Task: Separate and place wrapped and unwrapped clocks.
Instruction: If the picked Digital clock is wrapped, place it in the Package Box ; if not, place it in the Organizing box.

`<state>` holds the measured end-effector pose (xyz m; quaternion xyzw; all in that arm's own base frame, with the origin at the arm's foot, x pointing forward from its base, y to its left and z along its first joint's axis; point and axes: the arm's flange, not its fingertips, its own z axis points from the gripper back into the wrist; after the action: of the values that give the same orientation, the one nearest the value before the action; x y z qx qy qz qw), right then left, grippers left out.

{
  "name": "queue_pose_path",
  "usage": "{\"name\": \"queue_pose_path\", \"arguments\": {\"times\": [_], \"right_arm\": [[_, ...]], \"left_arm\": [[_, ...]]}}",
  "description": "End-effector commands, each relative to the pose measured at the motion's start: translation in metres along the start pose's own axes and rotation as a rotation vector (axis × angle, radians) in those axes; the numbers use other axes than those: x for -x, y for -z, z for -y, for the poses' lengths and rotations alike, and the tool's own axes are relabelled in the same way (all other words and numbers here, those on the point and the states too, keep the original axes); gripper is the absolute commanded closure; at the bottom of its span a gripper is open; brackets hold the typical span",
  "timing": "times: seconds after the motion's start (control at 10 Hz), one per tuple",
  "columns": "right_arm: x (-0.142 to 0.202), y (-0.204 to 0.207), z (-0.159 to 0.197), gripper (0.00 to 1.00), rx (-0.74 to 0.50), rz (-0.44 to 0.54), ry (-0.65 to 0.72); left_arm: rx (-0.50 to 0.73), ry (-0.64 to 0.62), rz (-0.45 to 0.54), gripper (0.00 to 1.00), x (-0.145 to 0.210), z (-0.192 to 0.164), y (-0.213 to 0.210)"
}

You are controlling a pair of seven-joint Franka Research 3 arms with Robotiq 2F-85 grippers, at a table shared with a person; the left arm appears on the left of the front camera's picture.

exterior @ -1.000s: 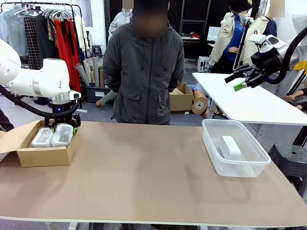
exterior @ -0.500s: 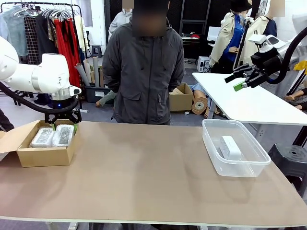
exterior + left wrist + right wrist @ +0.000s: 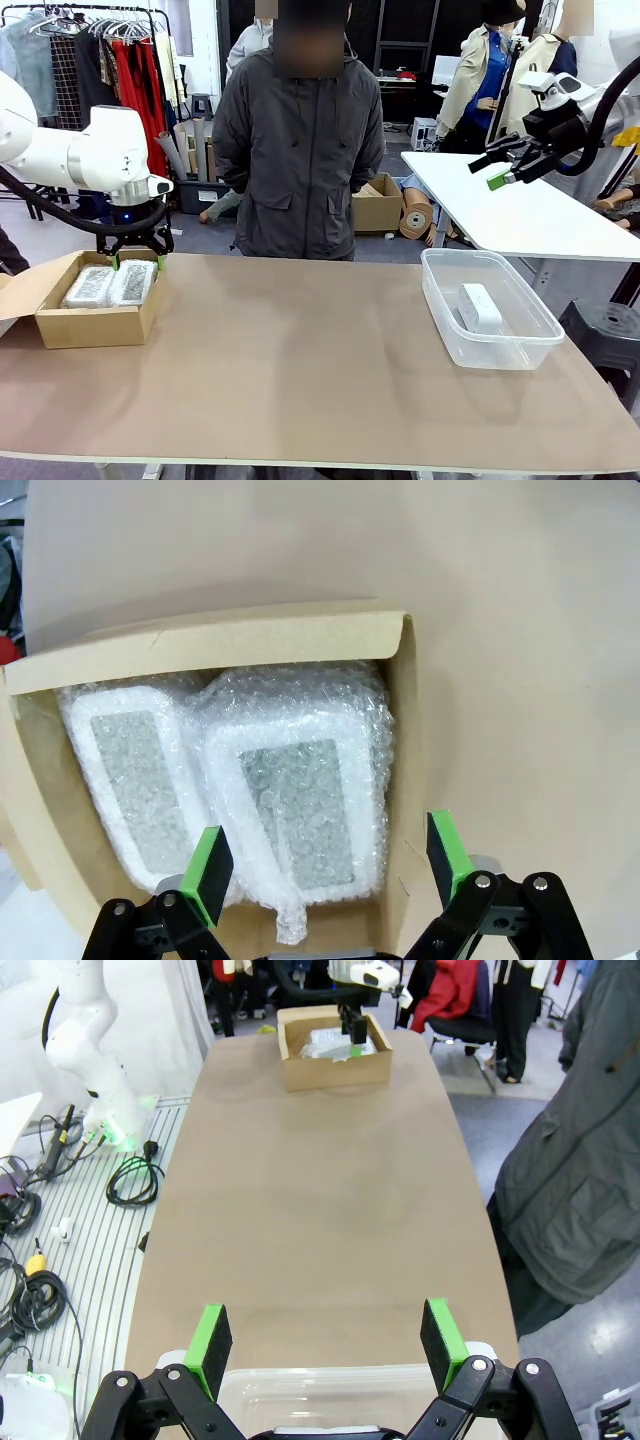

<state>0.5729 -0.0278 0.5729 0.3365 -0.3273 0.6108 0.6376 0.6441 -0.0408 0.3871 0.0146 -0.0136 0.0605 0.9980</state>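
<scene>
Over the cardboard box (image 3: pixel 92 310) at the table's left, the left gripper (image 3: pixel 137 258) has risen, jaws wide and empty; both wrapped clocks (image 3: pixel 295 810) lie inside, the bare clock (image 3: pixel 479 307) in the right tub (image 3: pixel 440 300), sorting apparently done.

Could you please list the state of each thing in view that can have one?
Left tool: open, empty, above the cardboard box.
Right tool: open, empty, above the clear bin.
Cardboard box: open-topped, holds both wrapped clocks.
Wrapped clocks: lying side by side, touching.
Clear bin: lidless, holds the unwrapped clock.
Unwrapped clock: bare, lying in the bin.
</scene>
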Motion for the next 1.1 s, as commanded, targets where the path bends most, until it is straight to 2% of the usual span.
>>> {"name": "queue_pose_path", "arguments": {"times": [0.0, 1.0], "right_arm": [[-0.002, -0.0014, -0.0004, 0.0, -0.004, 0.002, -0.005], [-0.002, -0.0014, -0.0004, 0.0, -0.004, 0.002, -0.005]], "left_arm": [[0.001, -0.003, -0.001, 0.0, -0.0021, -0.0013, 0.002], [-0.001, 0.0, -0.004, 0.0, -0.0007, 0.0002, 0.003]]}}
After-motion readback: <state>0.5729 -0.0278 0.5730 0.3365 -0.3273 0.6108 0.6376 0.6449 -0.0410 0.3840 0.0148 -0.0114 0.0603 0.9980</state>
